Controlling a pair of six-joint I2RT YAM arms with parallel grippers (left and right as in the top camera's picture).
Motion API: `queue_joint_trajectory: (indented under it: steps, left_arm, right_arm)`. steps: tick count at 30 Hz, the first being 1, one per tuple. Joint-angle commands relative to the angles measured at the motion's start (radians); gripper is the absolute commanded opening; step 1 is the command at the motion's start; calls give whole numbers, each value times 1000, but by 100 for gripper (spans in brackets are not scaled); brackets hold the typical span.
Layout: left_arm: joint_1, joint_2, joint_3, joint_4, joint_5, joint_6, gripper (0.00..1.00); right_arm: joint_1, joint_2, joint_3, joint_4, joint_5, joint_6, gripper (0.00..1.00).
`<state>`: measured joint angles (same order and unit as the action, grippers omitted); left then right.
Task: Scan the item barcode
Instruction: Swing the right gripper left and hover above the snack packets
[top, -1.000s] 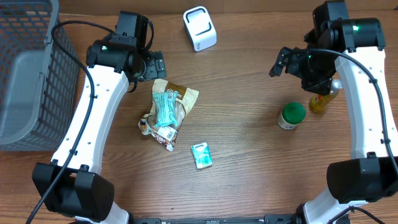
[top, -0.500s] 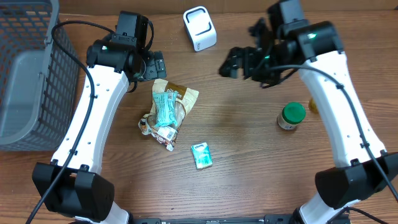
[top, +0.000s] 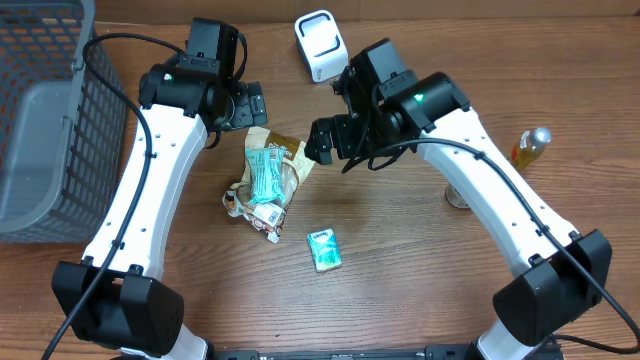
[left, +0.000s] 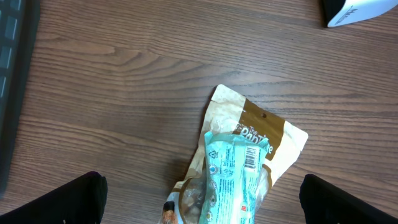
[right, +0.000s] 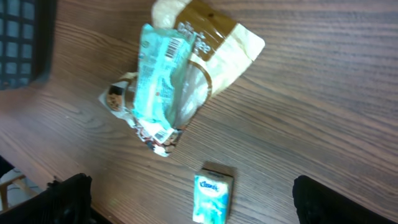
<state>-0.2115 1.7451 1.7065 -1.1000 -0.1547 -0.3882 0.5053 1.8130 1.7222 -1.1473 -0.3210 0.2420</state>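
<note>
A teal packet with a barcode label lies on a cream-and-brown pouch in a small pile left of the table's middle. A small teal tissue pack lies alone, nearer the front. The white scanner stands at the back. My left gripper hangs open just behind the pile; in the left wrist view the teal packet sits low between the spread fingers. My right gripper is open beside the pile's right edge. The right wrist view, blurred, shows the tissue pack between its fingers and the teal packet above.
A grey mesh basket fills the far left. A yellow bottle stands at the right. A jar is mostly hidden under my right forearm. A snack wrapper pokes out of the pile's front left.
My right arm has swept from the far right across the table to the pile, covering the green-lidded jar and uncovering the bottle. The left arm and the items have not moved.
</note>
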Motion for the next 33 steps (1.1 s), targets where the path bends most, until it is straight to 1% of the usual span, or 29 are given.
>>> queue_joint_trajectory:
  steps: [1, 33]
  left_arm:
    - [-5, -12, 17, 0, -10, 15, 100]
    - [-5, -12, 17, 0, -10, 15, 100]
  right_arm:
    - [-2, -17, -32, 11, 17, -4, 100]
    - [-2, -17, -48, 5, 17, -4, 100]
